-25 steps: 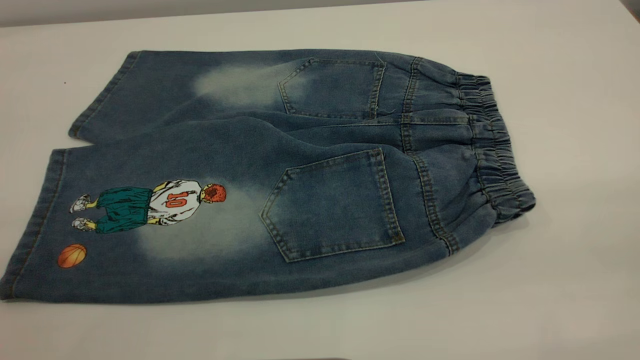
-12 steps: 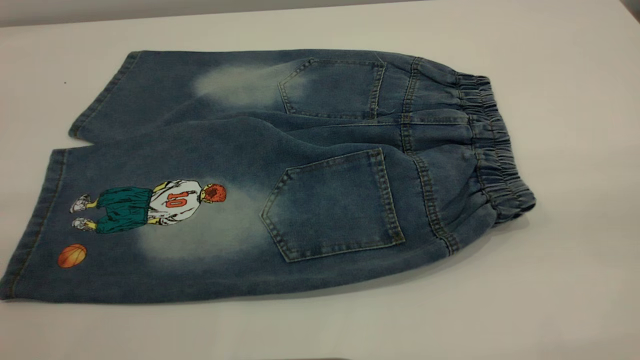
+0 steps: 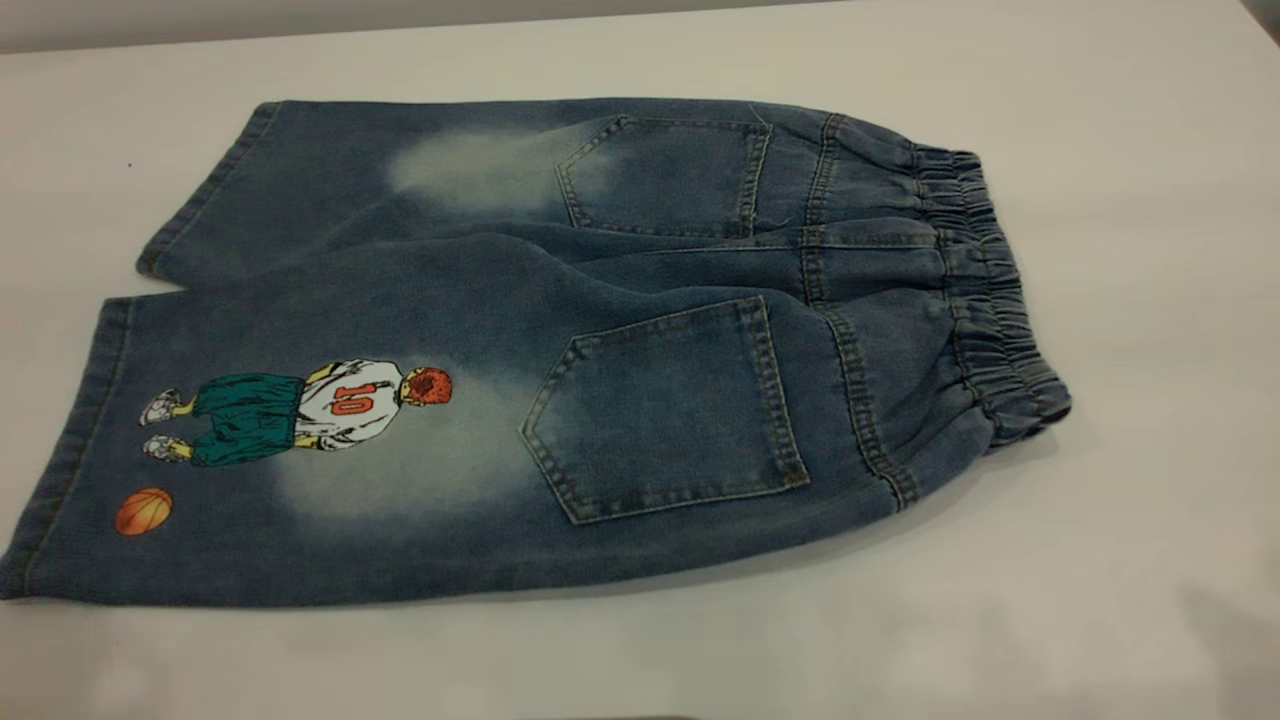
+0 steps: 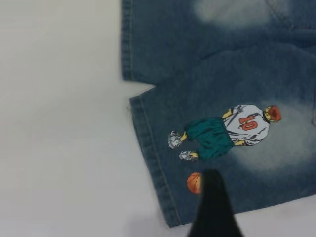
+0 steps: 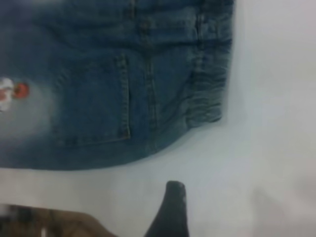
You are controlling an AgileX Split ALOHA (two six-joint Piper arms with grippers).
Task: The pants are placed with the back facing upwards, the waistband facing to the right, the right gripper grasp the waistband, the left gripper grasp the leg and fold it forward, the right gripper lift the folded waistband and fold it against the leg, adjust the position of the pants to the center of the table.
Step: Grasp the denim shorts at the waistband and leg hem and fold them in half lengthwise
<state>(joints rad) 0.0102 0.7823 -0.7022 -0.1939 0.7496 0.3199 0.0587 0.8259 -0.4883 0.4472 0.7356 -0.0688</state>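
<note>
The pants lie flat on the white table, back pockets up. Their elastic waistband points right and both legs point left. The leg with the number-10 player and orange ball is the near one. No gripper shows in the exterior view. In the left wrist view my left gripper hovers over that leg's hem corner, one black finger beside the ball print, open and empty. In the right wrist view my right gripper hangs over bare table short of the waistband, with one finger visible, open.
Bare tabletop surrounds the pants on all sides, widest at the right and near edge. A brown surface shows past the table's edge in the right wrist view.
The pants have not moved. Faint shadows have spread over the table along the near edge, most at the right corner.
</note>
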